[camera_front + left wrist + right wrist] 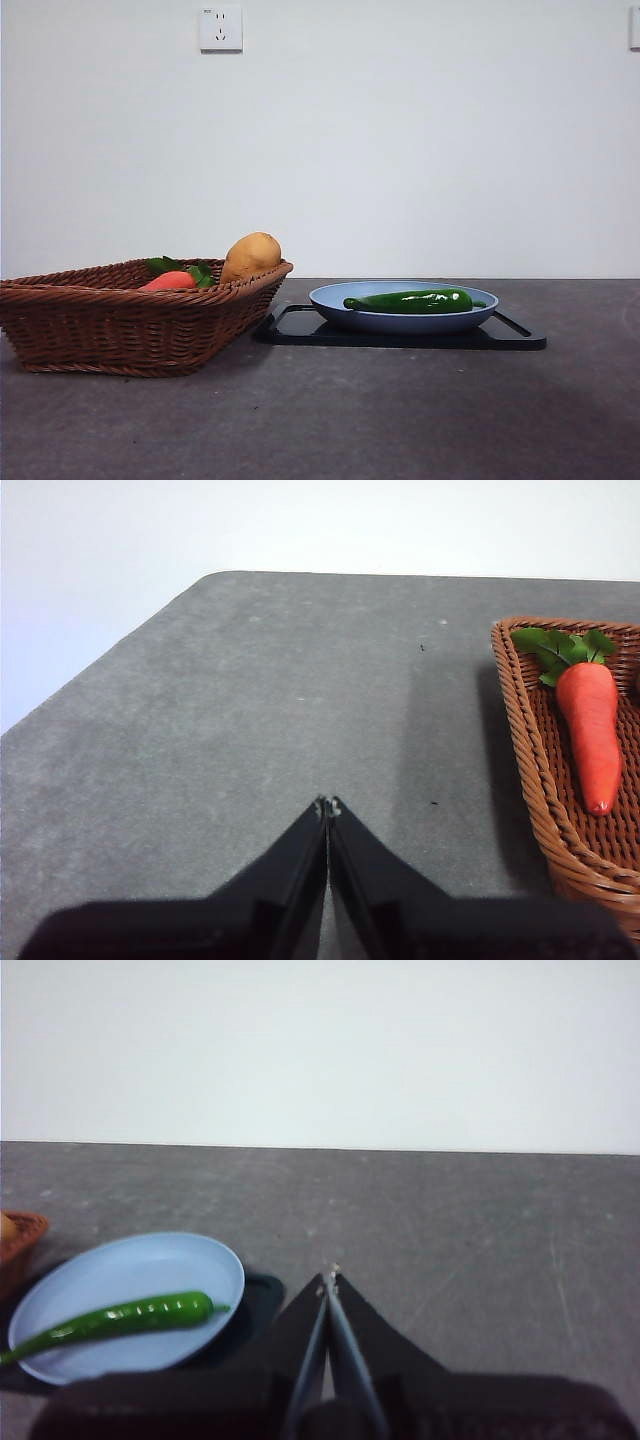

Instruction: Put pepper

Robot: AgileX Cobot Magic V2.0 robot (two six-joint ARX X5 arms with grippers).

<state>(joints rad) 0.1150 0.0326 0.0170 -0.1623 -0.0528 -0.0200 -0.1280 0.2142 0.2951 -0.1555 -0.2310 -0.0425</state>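
Observation:
The long glossy green pepper (412, 301) lies across a pale blue plate (335, 298) that rests on a black tray (515, 336). In the right wrist view the pepper (120, 1318) lies on the plate (150, 1265), off to one side of my right gripper (329, 1280), which is shut and holds nothing above the bare table. My left gripper (327, 805) is shut and empty too, over grey table beside the basket. Neither arm shows in the front view.
A brown wicker basket (110, 320) stands left of the tray, holding an orange-red carrot with green leaves (172, 280) and a yellow-brown potato (250, 255). The carrot (588, 728) also lies in the basket (520, 740) in the left wrist view.

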